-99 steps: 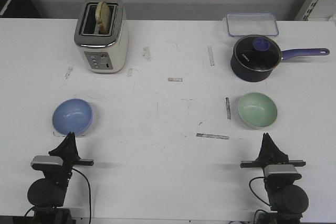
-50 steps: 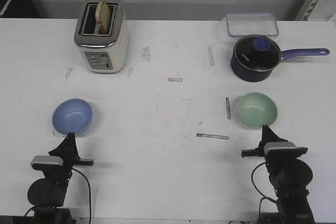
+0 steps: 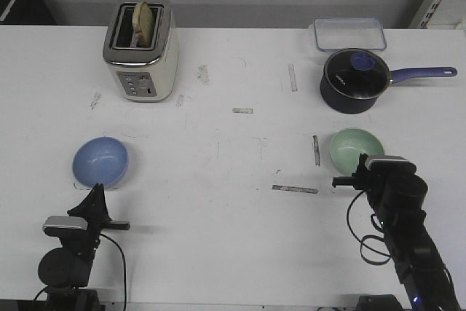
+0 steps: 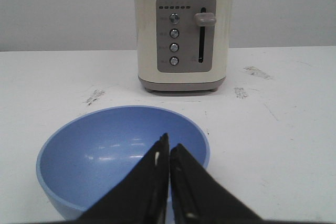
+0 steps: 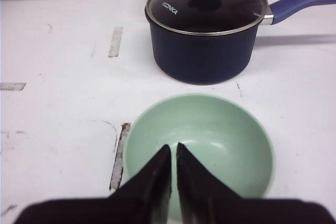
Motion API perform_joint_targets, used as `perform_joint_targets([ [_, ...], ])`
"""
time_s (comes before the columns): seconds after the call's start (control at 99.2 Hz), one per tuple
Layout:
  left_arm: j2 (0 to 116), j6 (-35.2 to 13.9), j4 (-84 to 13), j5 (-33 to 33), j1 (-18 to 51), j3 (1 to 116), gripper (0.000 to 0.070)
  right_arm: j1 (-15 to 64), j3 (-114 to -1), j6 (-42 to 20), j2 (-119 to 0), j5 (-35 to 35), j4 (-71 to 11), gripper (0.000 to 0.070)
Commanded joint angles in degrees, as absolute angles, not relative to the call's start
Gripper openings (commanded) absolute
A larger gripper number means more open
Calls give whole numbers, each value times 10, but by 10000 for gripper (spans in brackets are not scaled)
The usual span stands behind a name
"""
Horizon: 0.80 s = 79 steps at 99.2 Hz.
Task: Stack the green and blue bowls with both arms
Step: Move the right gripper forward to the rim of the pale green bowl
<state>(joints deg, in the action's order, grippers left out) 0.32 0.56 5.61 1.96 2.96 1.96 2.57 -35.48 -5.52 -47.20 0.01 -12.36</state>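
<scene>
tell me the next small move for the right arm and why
Probably open the right gripper and lower it onto the near rim of the green bowl. Its fingers are shut and hang over that rim, holding nothing, so they cannot grip yet. The left gripper sits shut by the blue bowl.

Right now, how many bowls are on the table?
2. The blue bowl sits on the robot's left, in front of the toaster. The green bowl sits on the right, in front of the saucepan, partly covered by the right gripper. None appear hidden.
</scene>
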Motion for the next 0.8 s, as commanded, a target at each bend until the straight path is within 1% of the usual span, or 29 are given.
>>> perform_joint_targets([
  [0.0, 2, 6, 64, 21, 30, 7, 2, 24, -393, -65, -500, 1, -142, 12],
  [0.181, 2, 6, 64, 21, 30, 7, 2, -1, -477, -67, -578, -1, -223, 12],
  [0.302, 2, 6, 64, 21, 30, 7, 2, -32, -530, -66, -628, -4, -276, 12],
  [0.413, 2, 6, 64, 21, 30, 7, 2, -71, -572, -63, -666, -35, -319, 20],
  [0.444, 2, 6, 64, 21, 30, 7, 2, -81, -582, -63, -674, -47, -326, 47],
  [0.464, 2, 6, 64, 21, 30, 7, 2, -89, -587, -63, -679, -54, -331, 81],
  [0.544, 2, 6, 64, 21, 30, 7, 2, -116, -606, -64, -696, -81, -342, 269],
  [0.575, 2, 6, 64, 21, 30, 7, 2, -126, -611, -64, -701, -92, -344, 321],
  [0.625, 2, 6, 64, 21, 30, 7, 2, -143, -615, -67, -708, -108, -345, 366],
  [0.716, 2, 6, 64, 21, 30, 7, 2, -175, -616, -84, -720, -140, -349, 395],
  [0.786, 2, 6, 64, 21, 30, 7, 2, -192, -616, -88, -731, -159, -362, 460],
])
